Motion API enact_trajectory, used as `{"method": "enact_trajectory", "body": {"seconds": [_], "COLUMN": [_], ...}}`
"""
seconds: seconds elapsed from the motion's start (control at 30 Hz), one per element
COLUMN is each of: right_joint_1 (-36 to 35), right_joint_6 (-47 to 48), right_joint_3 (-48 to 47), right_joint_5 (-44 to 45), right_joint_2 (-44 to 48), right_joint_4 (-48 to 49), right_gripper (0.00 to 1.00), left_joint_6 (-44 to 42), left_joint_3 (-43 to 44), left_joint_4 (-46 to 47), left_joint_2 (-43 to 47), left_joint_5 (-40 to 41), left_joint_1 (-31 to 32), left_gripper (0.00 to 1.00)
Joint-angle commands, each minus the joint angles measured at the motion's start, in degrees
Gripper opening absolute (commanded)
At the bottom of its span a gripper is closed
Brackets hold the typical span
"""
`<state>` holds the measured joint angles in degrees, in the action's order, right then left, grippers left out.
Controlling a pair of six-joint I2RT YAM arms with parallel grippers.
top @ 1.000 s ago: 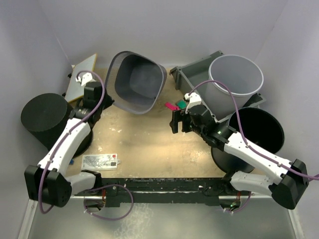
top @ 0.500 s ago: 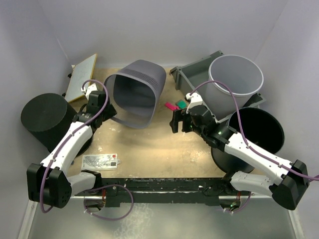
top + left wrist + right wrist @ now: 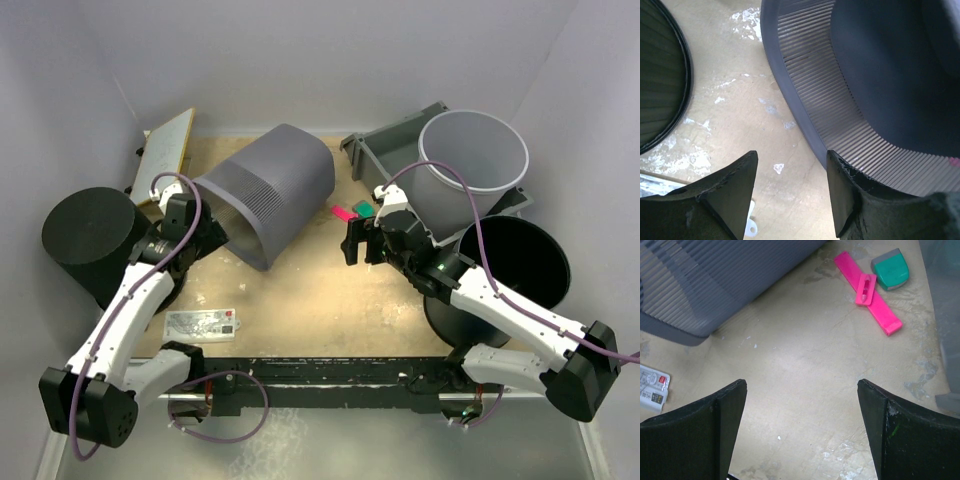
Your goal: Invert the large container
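The large container (image 3: pixel 270 190) is a dark grey bin with a ribbed band round its rim. It lies tipped over at the back left of the table, its mouth facing down and left and its base toward the back right. My left gripper (image 3: pixel 212 238) stands open just at that mouth with nothing between its fingers. In the left wrist view the left gripper (image 3: pixel 792 165) is over bare table, and the container's ribbed rim (image 3: pixel 840 125) runs close by the right finger. My right gripper (image 3: pixel 350 243) is open and empty mid-table, right of the container (image 3: pixel 715 280).
A black cylinder (image 3: pixel 90 235) stands at the left, with a wooden board (image 3: pixel 168 150) behind it. A light grey bucket (image 3: pixel 472 150) sits in a grey tray (image 3: pixel 385 155), and a black bucket (image 3: pixel 515 262) is at the right. A pink clip (image 3: pixel 867 292), a green piece (image 3: pixel 890 269) and a white card (image 3: pixel 200 323) lie on the table.
The container has rolled from mouth-up onto its side, its mouth now down and left. My left gripper has opened, let go of the rim and drawn back. The right arm has not moved.
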<state>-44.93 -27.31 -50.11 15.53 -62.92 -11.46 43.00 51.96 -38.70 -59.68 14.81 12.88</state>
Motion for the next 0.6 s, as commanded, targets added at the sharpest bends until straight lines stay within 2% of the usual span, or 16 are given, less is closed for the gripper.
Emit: {"method": "enact_trajectory", "body": {"seconds": [0.0, 0.23, 0.33, 0.37, 0.47, 0.57], "right_joint_1": [0.12, 0.17, 0.10, 0.10, 0.10, 0.10], "right_joint_6": [1.47, 2.58, 2.70, 2.70, 2.53, 2.48], "right_joint_3": [-0.10, -0.05, 0.16, 0.28, 0.91, 0.69], "right_joint_5": [1.20, 2.48, 2.66, 2.66, 2.44, 2.20], "right_joint_2": [0.15, 0.47, 0.81, 0.86, 1.34, 1.59], "right_joint_4": [3.13, 3.23, 3.37, 3.38, 3.77, 3.14], "right_gripper": [0.93, 0.93, 0.94, 0.94, 0.94, 0.94], "left_joint_6": [2.49, 5.14, 8.87, 11.23, 15.56, 21.51], "left_joint_3": [3.05, 10.66, 13.96, 14.55, 12.95, 9.95], "left_joint_4": [-4.95, -13.57, -14.95, -15.24, -9.17, 0.76], "left_joint_2": [3.36, 6.67, 7.80, 8.14, 9.46, 10.39], "left_joint_5": [0.30, -0.74, 1.94, 5.06, 6.99, 3.26], "left_joint_1": [0.21, 0.21, 0.21, 0.21, 0.21, 0.21], "left_gripper": [0.55, 0.57, 0.57, 0.57, 0.59, 0.60]}}
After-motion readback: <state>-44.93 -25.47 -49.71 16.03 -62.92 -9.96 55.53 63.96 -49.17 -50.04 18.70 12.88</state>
